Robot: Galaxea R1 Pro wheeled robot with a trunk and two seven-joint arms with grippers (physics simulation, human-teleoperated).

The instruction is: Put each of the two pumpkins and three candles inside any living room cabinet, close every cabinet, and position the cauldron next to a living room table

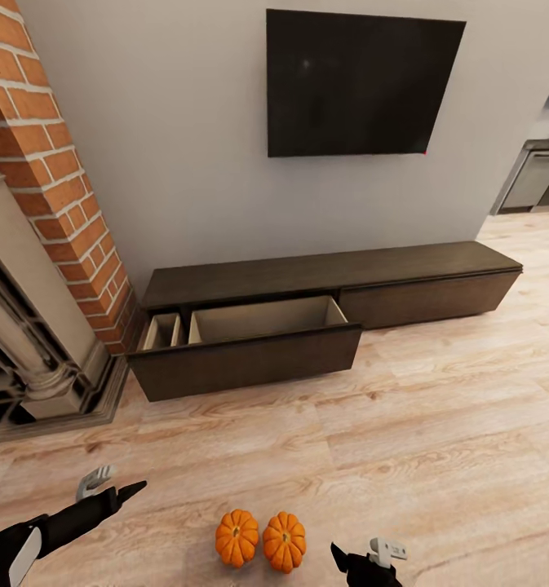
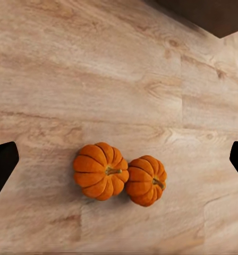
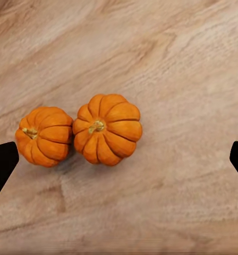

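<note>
2 small orange pumpkins sit side by side and touching on the pale wood floor, close in front of the robot: the left pumpkin and the right pumpkin, each ribbed with a short tan stem. Beyond them, against the grey wall, stands the cabinet, a long, low dark-brown unit; its left drawer is pulled out, showing a pale beige interior split into a narrow compartment and a wide one, and nothing shows in either, while the right front sits flush and closed. A dark TV screen hangs on the wall above the cabinet, and a brick fireplace rises at the left. The left hand hangs above the floor to the left of the pumpkins, its dark fingers apart and empty; in the left wrist view the fingertips stand wide at either edge with both pumpkins between them on the floor below. The right hand hovers just right of the right pumpkin, also spread open and holding nothing, as the right wrist view shows its fingertips far apart over the pair.
</note>
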